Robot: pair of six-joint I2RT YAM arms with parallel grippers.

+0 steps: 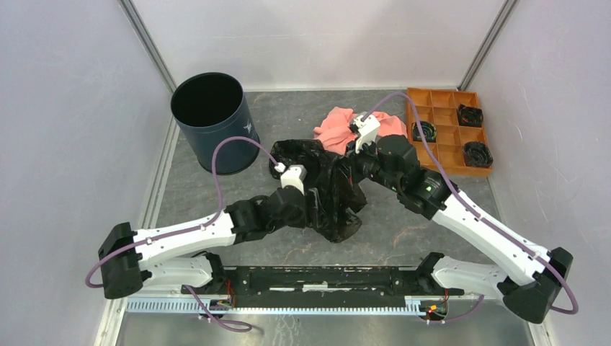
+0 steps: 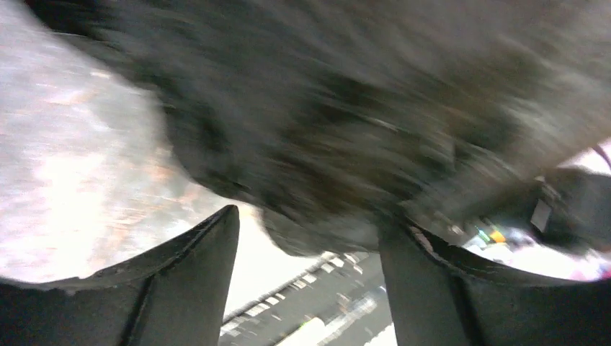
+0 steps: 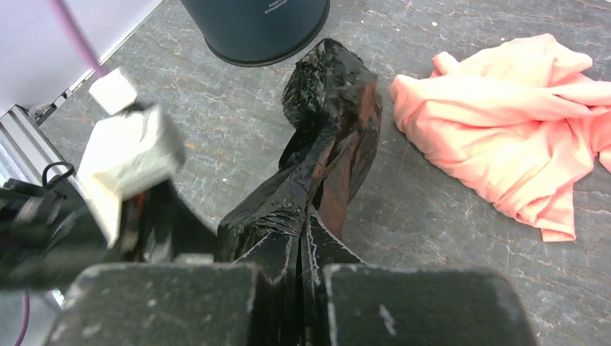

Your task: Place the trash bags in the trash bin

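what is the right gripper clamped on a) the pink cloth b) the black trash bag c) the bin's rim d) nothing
B: in the right wrist view the right gripper is shut with the trash bag pinched between its fingers, and the pink cloth lies apart from it on the table.

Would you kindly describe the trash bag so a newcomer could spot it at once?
Above the grey table, look between the navy trash bin and the salmon-pink cloth. The trash bag hangs crumpled there from the right gripper. It alone is glossy, wrinkled black plastic.

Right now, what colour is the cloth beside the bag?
Salmon-pink cloth, clearest in right wrist view.
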